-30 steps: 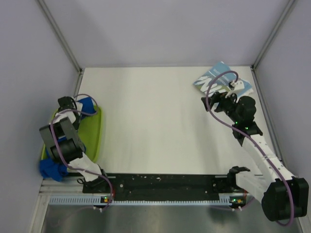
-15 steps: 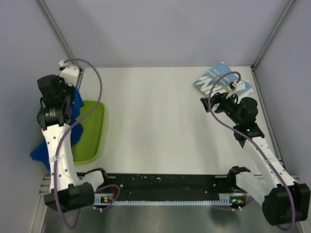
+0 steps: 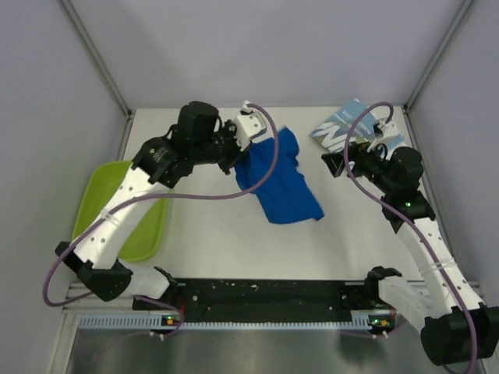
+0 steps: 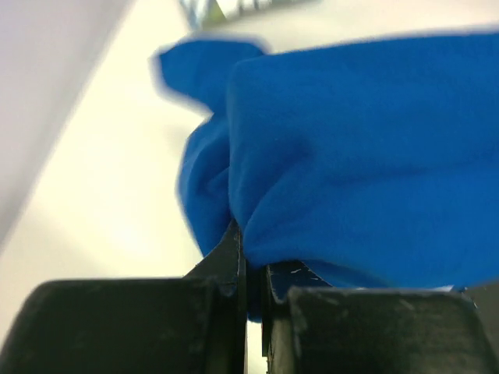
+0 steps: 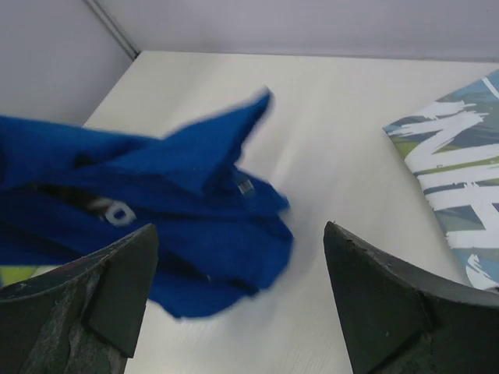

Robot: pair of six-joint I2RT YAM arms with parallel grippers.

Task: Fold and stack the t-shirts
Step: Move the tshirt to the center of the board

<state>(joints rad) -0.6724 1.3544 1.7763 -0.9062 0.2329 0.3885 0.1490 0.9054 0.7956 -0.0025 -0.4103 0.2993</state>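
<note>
**Item 1. Left gripper**. Jaws pressed together on a bunched fold of the royal blue t-shirt. You have it by a single pinch of cloth, so the rest falls away from the fingers in a loose, crumpled drape. That hold lifts the shirt but does not spread it. The step in hand looks like getting it over open table for laying out.

**Item 2. Royal blue t-shirt.** It starts at the left fingertips and trails off beyond them, between your two grippers. It also sits directly ahead of the right gripper and low in front of it. The cloth is blurred, and you cannot tell whether its lower hem touches the table.

**Item 3. Right gripper**. Fingers spread wide, nothing between them, facing the blue cloth. It is probably open this way to take a second corner, since one pinch alone will not flatten the shirt.

**Item 4. Teal t-shirt**. It lies flat on the table off the right gripper's right finger, apart from it, with the white lettering up. It reads as a compact rectangle, likely already folded and parked as the base of the stack.

**Item 5. Lime-green tub**. It is well behind the left gripper, under that arm's forearm, and out of the working area.
</note>
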